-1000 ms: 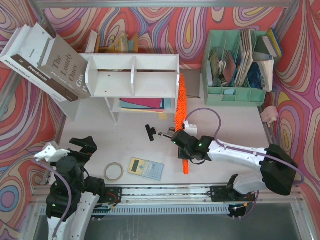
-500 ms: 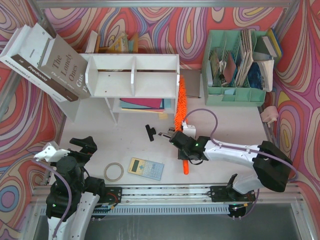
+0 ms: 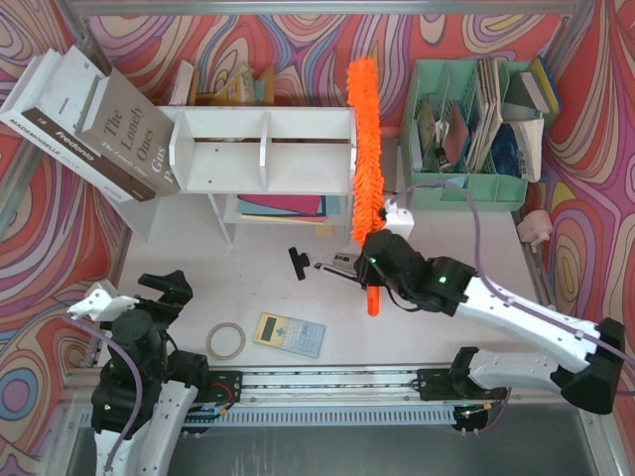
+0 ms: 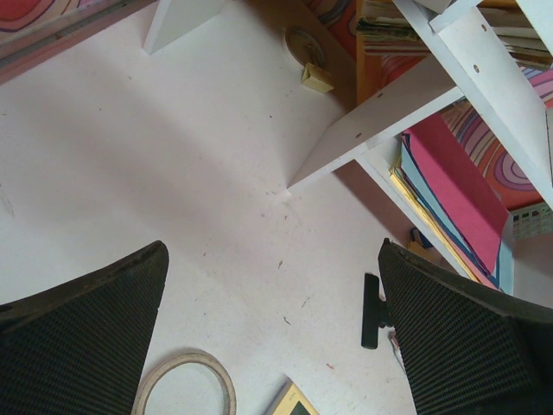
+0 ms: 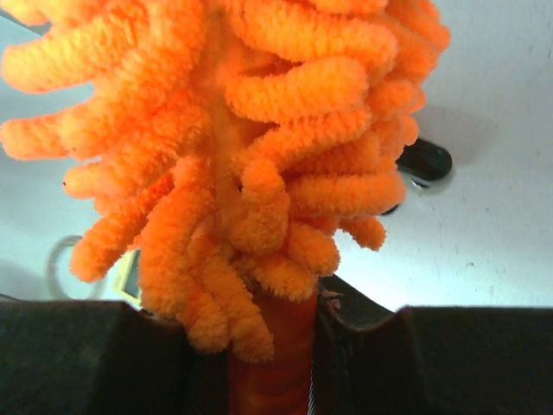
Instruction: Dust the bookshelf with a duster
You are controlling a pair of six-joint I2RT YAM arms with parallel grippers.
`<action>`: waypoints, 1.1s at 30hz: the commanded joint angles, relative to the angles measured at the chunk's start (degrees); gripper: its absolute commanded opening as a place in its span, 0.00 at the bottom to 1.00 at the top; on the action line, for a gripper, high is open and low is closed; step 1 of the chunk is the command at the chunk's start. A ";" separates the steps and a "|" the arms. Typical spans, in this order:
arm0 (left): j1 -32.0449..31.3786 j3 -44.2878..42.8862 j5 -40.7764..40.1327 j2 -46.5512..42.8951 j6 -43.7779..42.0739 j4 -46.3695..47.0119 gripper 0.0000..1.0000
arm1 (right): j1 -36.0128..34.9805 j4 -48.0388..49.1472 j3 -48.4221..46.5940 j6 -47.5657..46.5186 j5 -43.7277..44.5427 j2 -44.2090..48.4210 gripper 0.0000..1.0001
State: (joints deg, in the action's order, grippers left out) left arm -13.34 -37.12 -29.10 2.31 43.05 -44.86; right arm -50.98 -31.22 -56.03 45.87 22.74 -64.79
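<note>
Approaching: right tool (image 3: pixel 373 268) grips the duster (image 3: pixel 363 149), fluff pointing twelve o'clock; next, sweep toward nine across the shelf (image 3: pixel 298 124).

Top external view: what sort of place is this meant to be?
Likely a staged office or study corner: a white bookshelf holding coloured folders, a green file organizer stuffed with papers, and a calculator on the table.
</note>
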 commanded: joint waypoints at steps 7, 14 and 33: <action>0.42 0.82 0.45 -0.20 -0.54 1.24 0.99 | -0.26 0.41 -11.58 -10.64 -0.05 4.90 0.00; 0.43 0.65 0.20 -0.03 -0.35 0.85 0.98 | -1.96 -0.91 -22.39 -9.12 -6.75 -3.59 0.00; 0.51 0.91 -0.08 -1.51 -0.10 0.65 0.98 | -21.88 -3.02 -32.47 -2.73 -6.17 -20.90 0.00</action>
State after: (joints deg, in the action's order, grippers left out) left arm -13.17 -37.06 -29.12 1.89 43.07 -44.88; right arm -71.07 -33.98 -88.20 41.28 16.21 -84.93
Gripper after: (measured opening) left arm 0.985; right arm 0.339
